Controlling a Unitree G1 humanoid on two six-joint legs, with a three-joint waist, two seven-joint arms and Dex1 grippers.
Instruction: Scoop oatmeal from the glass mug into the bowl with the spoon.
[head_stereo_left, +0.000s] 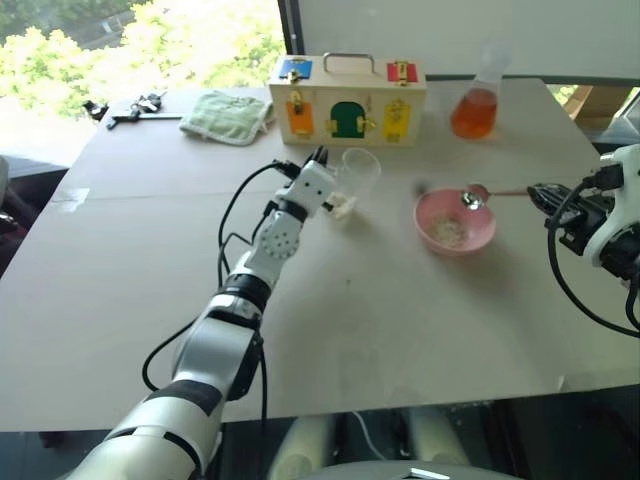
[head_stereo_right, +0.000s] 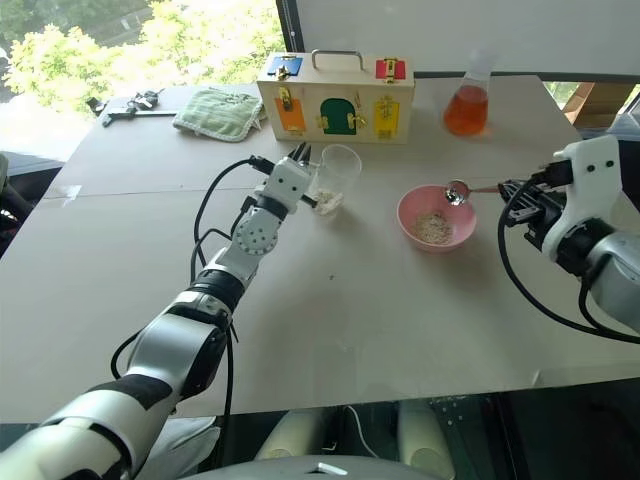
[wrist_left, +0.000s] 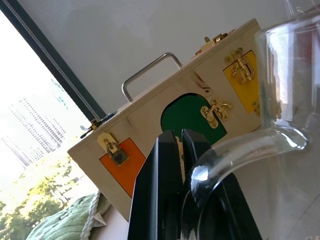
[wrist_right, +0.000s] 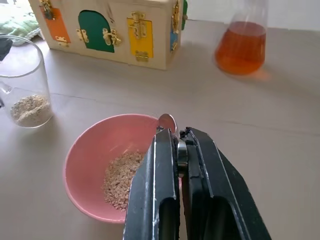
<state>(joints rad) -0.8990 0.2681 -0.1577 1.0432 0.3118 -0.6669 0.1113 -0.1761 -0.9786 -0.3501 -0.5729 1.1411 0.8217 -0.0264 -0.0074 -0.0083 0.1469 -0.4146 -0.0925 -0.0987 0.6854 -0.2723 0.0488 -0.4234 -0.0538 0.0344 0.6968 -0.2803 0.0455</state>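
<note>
Oatmeal (wrist_right: 122, 177) lies heaped in the pink bowl (wrist_right: 85, 155), to the left of the tip of the right gripper (wrist_right: 178, 137), whose black fingers are clamped on the spoon (head_stereo_right: 462, 190); the spoon's oval end hangs over the bowl's rim. Well off to that gripper's left, the left gripper (wrist_left: 180, 137) is pinched tight on the handle of the glass mug (head_stereo_right: 335, 172), which leans, a little more oatmeal in its bottom. Beyond both grippers stand a wooden latch box (head_stereo_left: 347, 98) and a flask of orange liquid (head_stereo_left: 476, 107).
</note>
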